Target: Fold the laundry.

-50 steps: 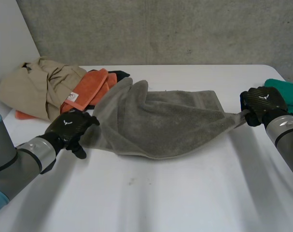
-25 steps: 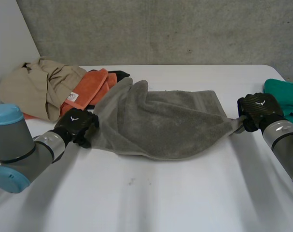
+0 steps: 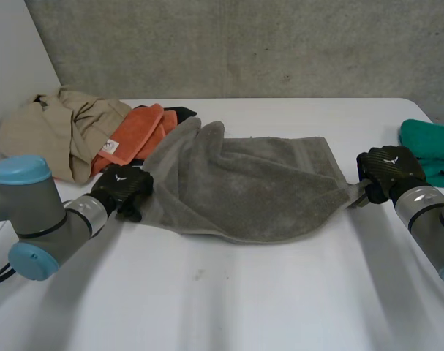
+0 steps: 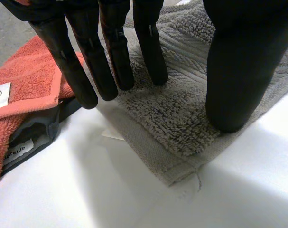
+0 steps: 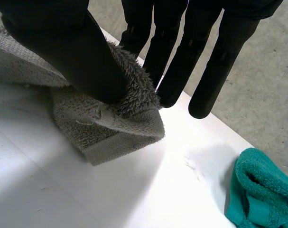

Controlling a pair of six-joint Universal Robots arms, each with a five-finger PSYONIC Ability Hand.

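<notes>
One grey towel (image 3: 251, 186) is spread in the middle of the white table (image 3: 229, 300), with its long axis running across from one hand to the other, so that each end is reached by the nearer arm. The left hand (image 3: 123, 189) is set on the left end near a corner, its fingers straight and apart from the thumb, resting on the pile with nothing gripped. The right hand (image 3: 386, 170) is closed on the right corner, which is bunched between thumb and forefinger while the other fingers stay straight. A fold of one end over the other is judged likely. Also counted are one beige garment (image 3: 53, 131), one orange cloth (image 3: 134, 135) and one teal cloth (image 3: 430, 146).
</notes>
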